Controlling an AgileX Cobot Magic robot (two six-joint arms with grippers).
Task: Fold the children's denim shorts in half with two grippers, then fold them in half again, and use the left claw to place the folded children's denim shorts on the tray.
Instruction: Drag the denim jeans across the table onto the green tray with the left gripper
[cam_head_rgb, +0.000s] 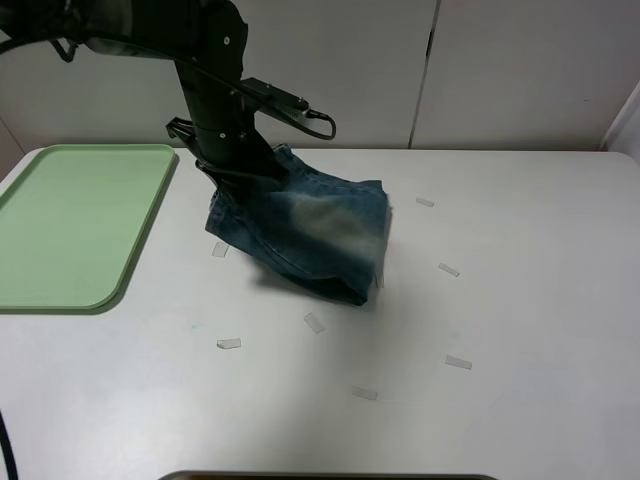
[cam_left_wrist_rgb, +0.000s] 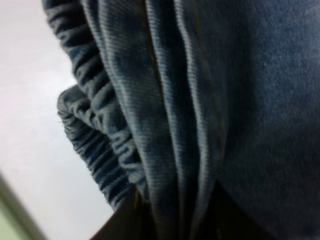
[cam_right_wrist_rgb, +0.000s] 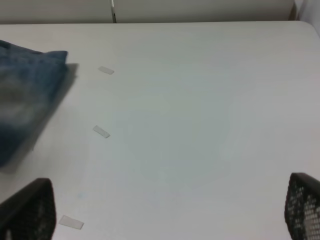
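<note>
Left gripper (cam_head_rgb: 232, 178) pinches my folded denim shorts (cam_head_rgb: 310, 235) near the table's far edge; next, carry them onto the tray (cam_head_rgb: 70, 225).

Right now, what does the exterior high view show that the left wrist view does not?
Only the exterior high view shows most of the green tray, the left arm with its pincer closed on the denim shorts, and the tape strips on the table. Only the left wrist view shows the gathered elastic waistband up close. Both show the shorts and the white table.
</note>
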